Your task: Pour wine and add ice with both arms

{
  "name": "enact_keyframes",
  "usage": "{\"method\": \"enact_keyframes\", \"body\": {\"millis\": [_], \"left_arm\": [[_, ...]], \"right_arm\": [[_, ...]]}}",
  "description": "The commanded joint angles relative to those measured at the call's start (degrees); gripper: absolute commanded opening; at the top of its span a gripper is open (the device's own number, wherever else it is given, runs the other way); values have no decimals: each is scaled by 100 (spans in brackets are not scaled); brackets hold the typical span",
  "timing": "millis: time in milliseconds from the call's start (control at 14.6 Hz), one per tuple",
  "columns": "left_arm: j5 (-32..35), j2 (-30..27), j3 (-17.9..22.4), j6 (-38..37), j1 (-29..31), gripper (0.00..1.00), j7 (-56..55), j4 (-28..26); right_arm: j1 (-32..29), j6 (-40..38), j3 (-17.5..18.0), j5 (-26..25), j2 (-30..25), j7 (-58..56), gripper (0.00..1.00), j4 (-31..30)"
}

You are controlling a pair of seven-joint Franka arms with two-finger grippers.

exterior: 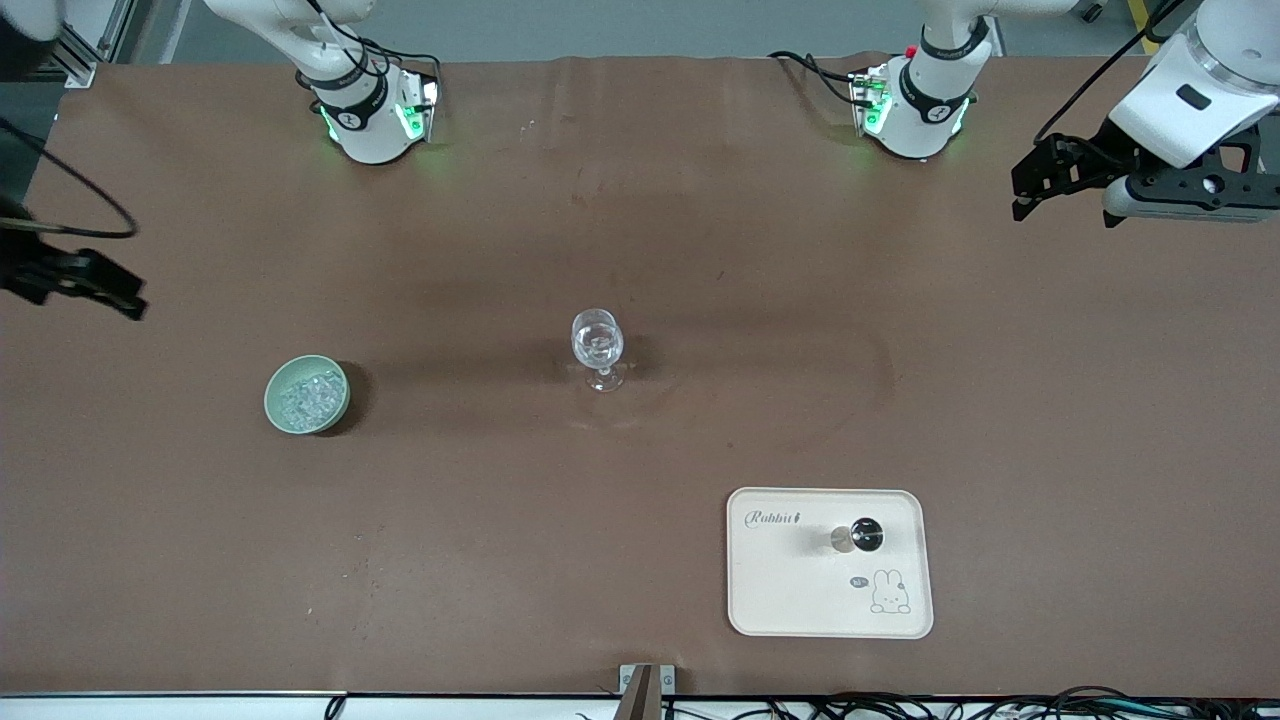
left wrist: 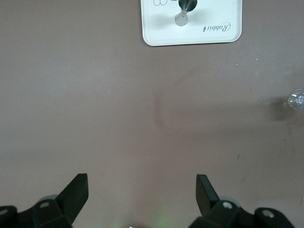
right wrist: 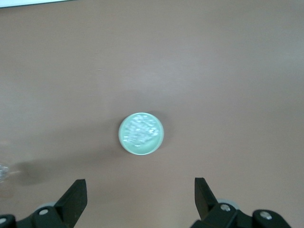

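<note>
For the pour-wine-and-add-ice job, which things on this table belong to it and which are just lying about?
Belongs to the job:
- ice in green bowl
- wine glass
- small stemmed cup on cream tray
- left gripper and right gripper, both open, waiting

Lying about:
- nothing visible

You're looking at a matt brown desk (exterior: 640, 200) with a faintly creased, cloth-like covering. The clear stemmed wine glass (exterior: 597, 346) and the whitish glassy ice cubes (exterior: 310, 396) glint, heaped in a smooth pale-green bowl (exterior: 277, 409). The cream rectangular tray (exterior: 800, 600) looks like smooth plastic, and it carries a glossy dark stemmed cup with a round foot (exterior: 860, 536).
</note>
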Motion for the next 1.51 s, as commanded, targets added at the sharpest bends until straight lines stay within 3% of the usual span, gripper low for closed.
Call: {"method": "enact_keyframes", "body": {"millis": [0, 137, 274, 548, 1438], "left_arm": [[34, -115, -299, -1, 364, 100, 6, -85], [43, -98, -307, -1, 425, 100, 15, -41], [51, -54, -299, -9, 443, 100, 85, 46], [192, 96, -307, -9, 434, 100, 85, 178], [192, 175, -307, -36, 443, 100, 85, 293]], "right_arm": [[138, -9, -564, 26, -205, -285, 100, -231], [331, -44, -899, 113, -249, -523, 100, -248], [394, -105, -1268, 526, -249, -585, 100, -266], [34, -202, -857, 562, -249, -594, 100, -275], [34, -387, -734, 746, -249, -567, 100, -134]]}}
